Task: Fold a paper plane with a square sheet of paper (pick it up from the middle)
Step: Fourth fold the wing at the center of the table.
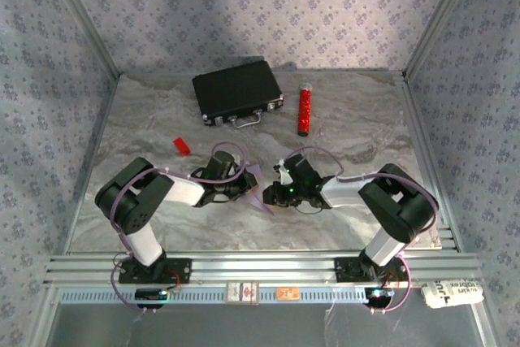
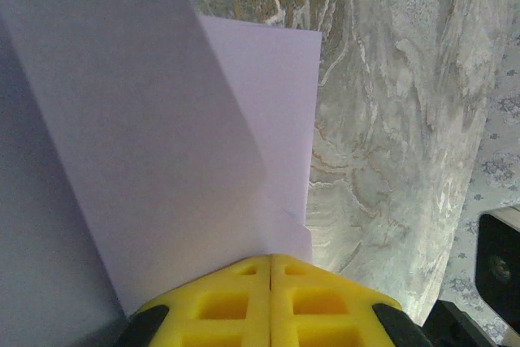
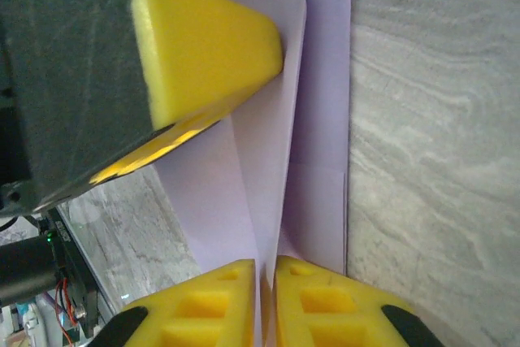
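The square sheet of paper (image 1: 258, 183) is pale lilac, creased into folded layers, and sits between my two grippers at the middle of the table. In the left wrist view the paper (image 2: 162, 119) spreads out from my left gripper (image 2: 270, 259), whose yellow jaws are pressed together on its near edge. In the right wrist view a raised fold of the paper (image 3: 276, 103) runs into the narrow slit of my right gripper (image 3: 264, 270). A yellow finger of the left gripper (image 3: 203, 46) lies against the same sheet. From above, the left gripper (image 1: 241, 187) and right gripper (image 1: 272, 194) face each other.
A black case (image 1: 237, 91) lies at the back, with a red cylinder (image 1: 305, 111) to its right. A small red block (image 1: 181, 145) sits beyond the left arm. Metal frame posts edge the marbled table (image 1: 366, 136).
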